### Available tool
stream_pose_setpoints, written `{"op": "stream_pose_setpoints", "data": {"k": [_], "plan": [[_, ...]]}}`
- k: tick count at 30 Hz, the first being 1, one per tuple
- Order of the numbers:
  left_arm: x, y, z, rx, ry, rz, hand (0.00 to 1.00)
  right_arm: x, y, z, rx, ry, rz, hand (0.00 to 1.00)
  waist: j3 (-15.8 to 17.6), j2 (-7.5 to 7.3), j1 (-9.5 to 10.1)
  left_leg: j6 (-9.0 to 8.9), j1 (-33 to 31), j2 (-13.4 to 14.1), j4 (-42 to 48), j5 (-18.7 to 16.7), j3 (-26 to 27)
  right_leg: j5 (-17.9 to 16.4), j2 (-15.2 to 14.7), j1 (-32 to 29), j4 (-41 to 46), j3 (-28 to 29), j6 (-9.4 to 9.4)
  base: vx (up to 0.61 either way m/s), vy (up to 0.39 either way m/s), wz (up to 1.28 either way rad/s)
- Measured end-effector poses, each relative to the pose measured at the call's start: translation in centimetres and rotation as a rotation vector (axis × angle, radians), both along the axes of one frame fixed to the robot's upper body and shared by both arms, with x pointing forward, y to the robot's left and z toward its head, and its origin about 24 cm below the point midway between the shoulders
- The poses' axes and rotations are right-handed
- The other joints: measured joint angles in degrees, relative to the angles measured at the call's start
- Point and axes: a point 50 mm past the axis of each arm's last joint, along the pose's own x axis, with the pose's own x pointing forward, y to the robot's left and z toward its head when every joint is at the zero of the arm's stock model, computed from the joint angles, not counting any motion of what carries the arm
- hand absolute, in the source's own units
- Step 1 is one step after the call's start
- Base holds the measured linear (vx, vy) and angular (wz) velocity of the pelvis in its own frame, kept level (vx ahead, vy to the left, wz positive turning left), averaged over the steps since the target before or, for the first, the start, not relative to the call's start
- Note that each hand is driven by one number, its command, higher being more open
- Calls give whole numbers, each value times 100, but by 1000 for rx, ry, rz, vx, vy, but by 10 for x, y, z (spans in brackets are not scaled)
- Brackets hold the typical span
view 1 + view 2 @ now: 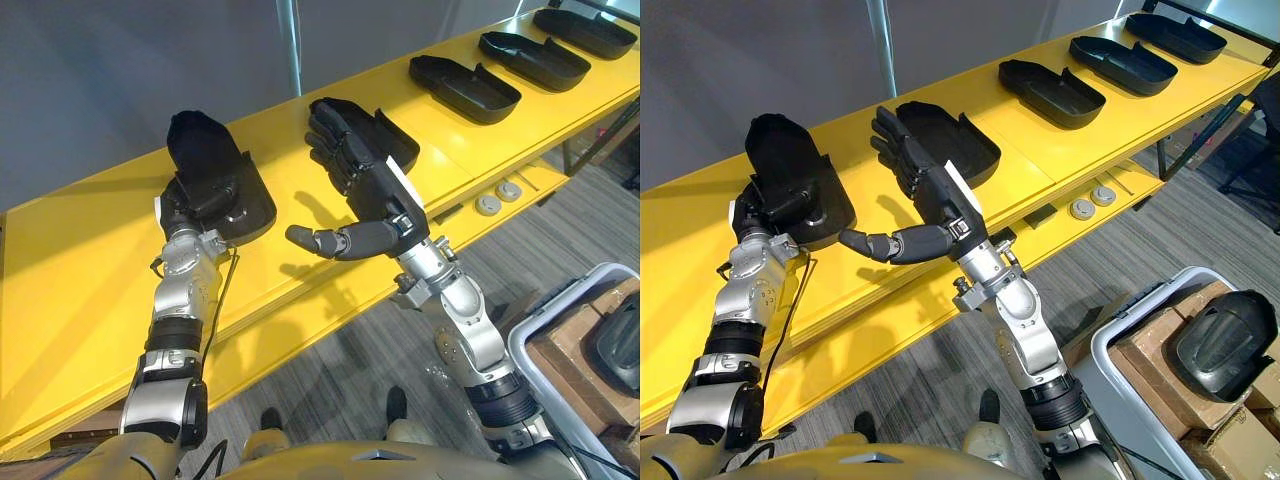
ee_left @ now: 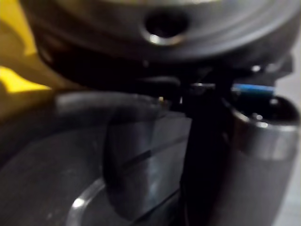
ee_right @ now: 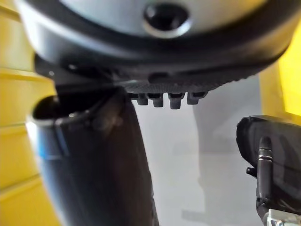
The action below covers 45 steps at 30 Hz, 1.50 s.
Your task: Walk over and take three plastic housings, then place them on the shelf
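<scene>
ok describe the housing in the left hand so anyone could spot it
On the yellow shelf, five black plastic housings lie in a row. The leftmost housing alone is gripped by the left hand; the open right hand is over its neighbour.

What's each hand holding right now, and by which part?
The left hand grips the leftmost housing by its near end. The right hand is open, holding nothing.
</scene>
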Motion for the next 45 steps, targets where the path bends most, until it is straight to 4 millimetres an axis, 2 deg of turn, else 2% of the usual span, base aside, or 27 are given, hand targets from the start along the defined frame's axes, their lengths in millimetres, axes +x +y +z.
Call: {"op": "stream_pose_setpoints", "data": {"k": [5,9,12,17,26,30,33,34,35,38,40,42,45], "plan": [[1,3,2,48,33,-26,100,-1,7,2,-1,-6,30,100,8,13,30,-18,17,33,-11,13,-66,-1,28,54,-3,-74,-1,-2,-8,5],[4,7,8,207,105,-49,100,-6,24,0,-4,3,107,100,11,16,53,-19,54,36,-46,49,-129,-2,33,122,-8,-131,-1,2,-6,6],[3,10,7,288,142,-62,100,-8,29,-3,-7,12,125,100,24,30,128,-31,194,37,-143,83,-134,-19,44,237,-24,-164,-18,12,-6,5],[-8,19,2,347,156,-72,100,-10,38,-6,29,41,147,100,26,48,136,-31,274,42,-226,122,-139,-28,47,339,-85,-242,-31,-1,-5,4],[-22,11,-13,330,106,-75,100,-15,46,-12,33,58,165,100,-39,157,216,-41,401,71,-281,122,-143,-48,66,487,-131,-351,-56,2,-2,2],[-40,-4,-31,163,11,-35,100,-11,49,-25,16,119,97,100,-246,251,278,-47,414,99,-276,117,-168,-54,69,553,-135,-539,-67,2,-3,7],[-48,-7,-3,102,-179,81,100,-10,58,-37,38,191,68,100,-258,236,299,-63,393,150,-209,107,-220,-60,82,604,-135,-606,-79,-22,1,10],[-52,-6,28,75,-350,140,100,-12,64,-43,37,224,66,100,-277,237,313,-72,400,160,-187,100,-271,-73,83,664,-135,-665,-98,-34,-6,15],[-58,-6,49,64,-467,168,100,-13,67,-45,30,235,72,100,-313,232,339,-72,391,170,-185,99,-272,-76,83,660,-136,-671,-102,-24,-3,11],[-79,-9,100,81,-741,215,100,-22,80,-51,-23,241,101,100,-552,276,463,-78,375,205,-183,95,-292,-118,81,667,-137,-773,-143,0,-1,5],[-83,-10,105,74,-757,234,100,-24,83,-52,-40,232,101,100,-708,351,590,-79,370,211,-167,96,-318,-143,80,698,-138,-832,-134,2,2,15],[-82,-9,95,47,-692,268,100,-24,84,-51,-31,231,98,100,-791,424,641,-82,358,201,-130,94,-354,-204,68,731,-142,-936,-118,-25,6,17],[-90,-3,65,18,-540,311,100,-24,89,-47,-2,234,93,100,-906,405,679,-107,287,225,-91,77,-370,-187,11,776,-165,-1547,-85,-10,-1,1]]}}
